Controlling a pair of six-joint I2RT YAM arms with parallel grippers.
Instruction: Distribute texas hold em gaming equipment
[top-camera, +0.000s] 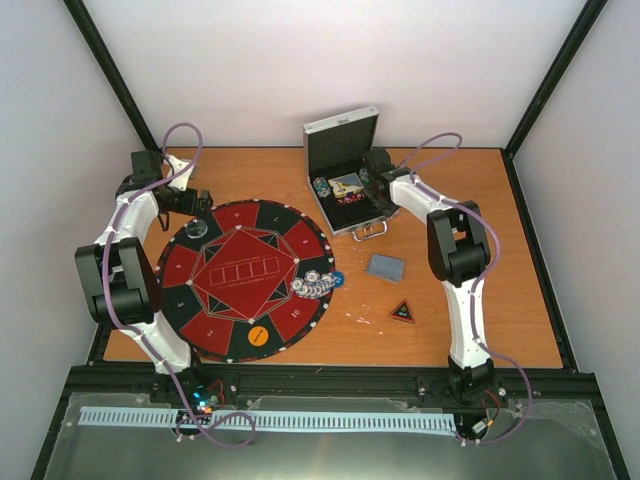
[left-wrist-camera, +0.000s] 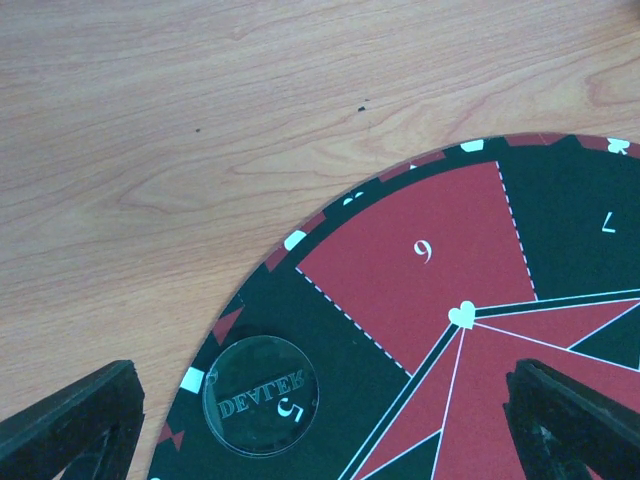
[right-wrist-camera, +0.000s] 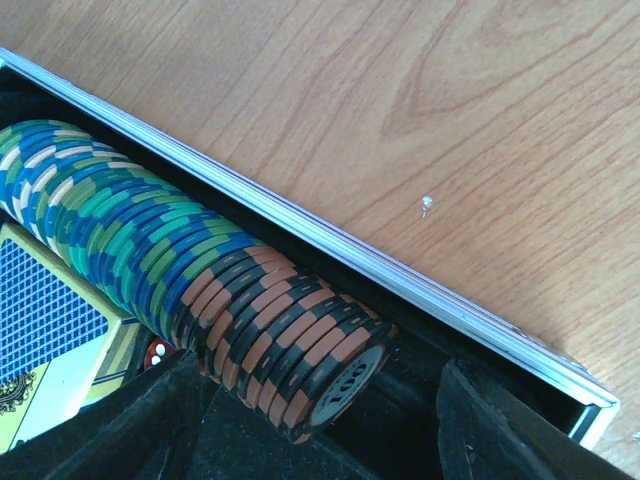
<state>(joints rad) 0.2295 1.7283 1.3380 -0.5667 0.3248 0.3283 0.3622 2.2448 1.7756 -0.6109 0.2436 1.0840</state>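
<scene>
we see the left gripper (left-wrist-camera: 320, 400) spread wide above the clear disc (left-wrist-camera: 260, 395) on the mat (top-camera: 240, 270). a few chips (top-camera: 315, 284), the cards (top-camera: 386, 267) and the triangle marker (top-camera: 402, 312) are out too. the right gripper (right-wrist-camera: 320, 420), jaws apart, straddles the chip row (right-wrist-camera: 200, 270) left in the case (right-wrist-camera: 400, 270).

Chip row (right-wrist-camera: 200, 290) stood edge-on in case (right-wrist-camera: 400, 272) — loose chips (top-camera: 316, 285) heaped at mat (top-camera: 200, 265) rim; card deck (top-camera: 386, 267), triangle marker (top-camera: 402, 312) lay nearby.

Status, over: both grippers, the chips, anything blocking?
Left gripper open over the clear disc on the mat. Right gripper open, straddling the end of the chip row in the case, not clamped. Nothing blocking in view.
</scene>
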